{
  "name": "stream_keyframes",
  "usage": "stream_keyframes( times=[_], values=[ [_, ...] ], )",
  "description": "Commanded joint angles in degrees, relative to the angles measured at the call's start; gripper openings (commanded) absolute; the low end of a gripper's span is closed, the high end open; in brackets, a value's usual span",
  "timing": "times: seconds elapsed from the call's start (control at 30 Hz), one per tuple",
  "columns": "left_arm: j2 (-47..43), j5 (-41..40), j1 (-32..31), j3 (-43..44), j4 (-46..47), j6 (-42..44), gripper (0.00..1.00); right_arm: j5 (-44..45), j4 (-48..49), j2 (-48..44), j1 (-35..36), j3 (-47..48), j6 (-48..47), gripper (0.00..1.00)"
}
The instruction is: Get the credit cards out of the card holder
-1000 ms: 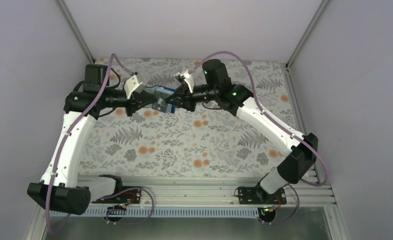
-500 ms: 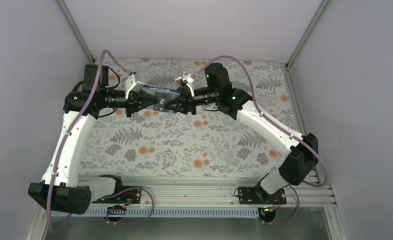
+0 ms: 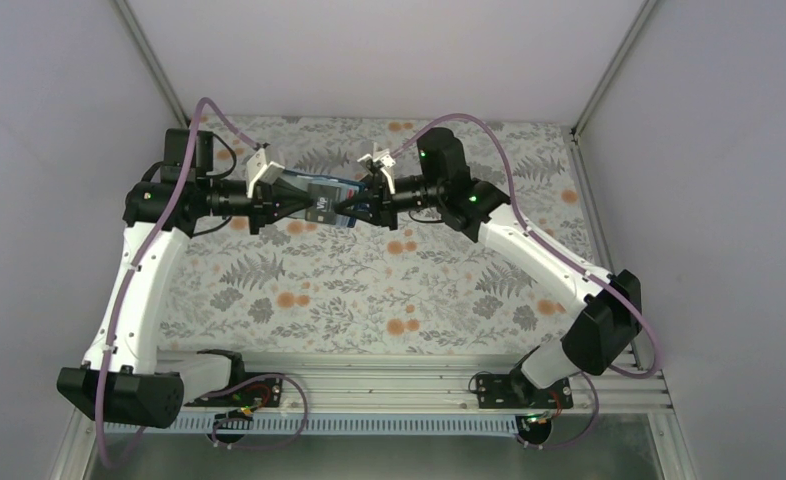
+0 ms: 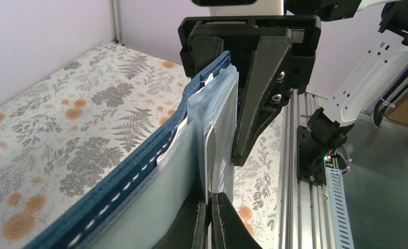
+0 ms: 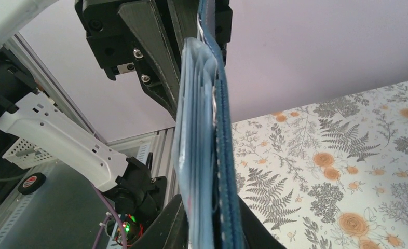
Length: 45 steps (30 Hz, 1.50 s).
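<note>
Wrist and top views show us a card [image 4: 207,155] pocketed in the navy stitched card holder [image 4: 139,168], clamped by left tool [image 4: 210,207] and right tool [image 5: 212,212].

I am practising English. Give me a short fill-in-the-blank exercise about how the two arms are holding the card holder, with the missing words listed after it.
1. The card holder is gripped by ____ (a number) tools at once: the left tool and the right tool.
2. It does not touch the table; it hangs in the ____.
3. Its stitched outer cover is dark ____.
4. The flowers printed on the table are ____.

Missing words: two; air; blue; orange
</note>
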Motion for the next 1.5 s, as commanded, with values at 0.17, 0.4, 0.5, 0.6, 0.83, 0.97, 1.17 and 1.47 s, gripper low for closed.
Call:
stream_keyframes(
  times=[0.17,0.4,0.5,0.6,0.83,0.97,1.17,1.47],
  values=[
    [-0.71,-0.04,1.27,2.76,-0.4,3.63,0.02,-3.82,-0.02,-1.14,-0.76,-0.02,-0.74,0.05],
    [-0.53,1.06,1.24,1.78,-1.16,6.25,0.12,-5.42,-1.06,-2.24,-0.75,0.18,-1.96,0.04],
    [-0.45,0.91,1.28,1.48,-0.78,5.92,0.14,-6.18,-1.4,-2.42,-0.76,0.53,-2.27,0.04],
    [-0.57,2.32,1.28,1.36,-1.42,6.74,0.16,-6.11,-1.74,-2.44,-0.77,1.08,-2.39,0.04],
    [-0.19,1.56,0.99,-0.42,3.16,1.58,0.21,-7.3,-1.75,-2.4,-0.75,1.55,-2.42,0.04],
    [1.09,1.12,0.84,1.44,3.0,1.12,0.05,-7.25,-2.01,-2.39,-0.77,1.74,-2.4,0.04],
    [1.2,5.83,0.84,2.42,0.6,2.45,0.02,-6.56,-3.25,-2.95,-0.77,2.06,-3.07,0.04],
    [0.43,1.15,1.42,3.63,-0.86,3.67,0.02,-5.64,-4.47,-4.63,-1.62,1.16,-4.43,0.05]
  ],
)
